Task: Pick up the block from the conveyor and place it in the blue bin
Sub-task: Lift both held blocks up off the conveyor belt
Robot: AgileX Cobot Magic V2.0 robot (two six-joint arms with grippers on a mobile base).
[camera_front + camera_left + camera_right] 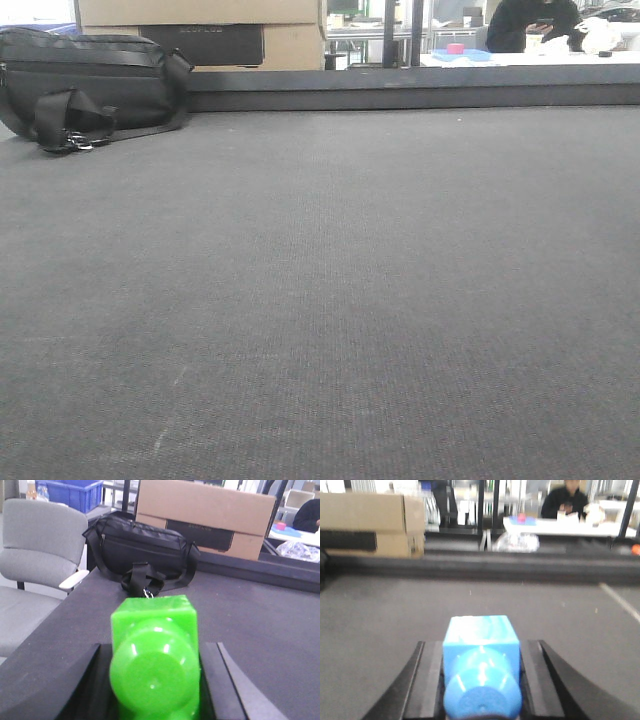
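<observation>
Loaded on both sides; open run ahead.
My left gripper [157, 650] clamped a green block [154, 630], my right gripper [481, 647] a blue block [481, 632]; conveyor [320, 300] ran open to its far rim [420, 90], black bag [90, 85] far left.

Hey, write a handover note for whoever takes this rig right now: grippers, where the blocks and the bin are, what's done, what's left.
Left gripper: shut on a green block, over the conveyor, facing the black bag.
Right gripper: shut on a blue block, over bare belt.
Bin: a blue crate shows beyond the grey chair, off the belt. It is probably the target, but that is not certain.
Done: both blocks are grabbed, and the front view shows no block lying on the belt.
Left: carry each block to the bin and release it. Neither is placed yet.
</observation>
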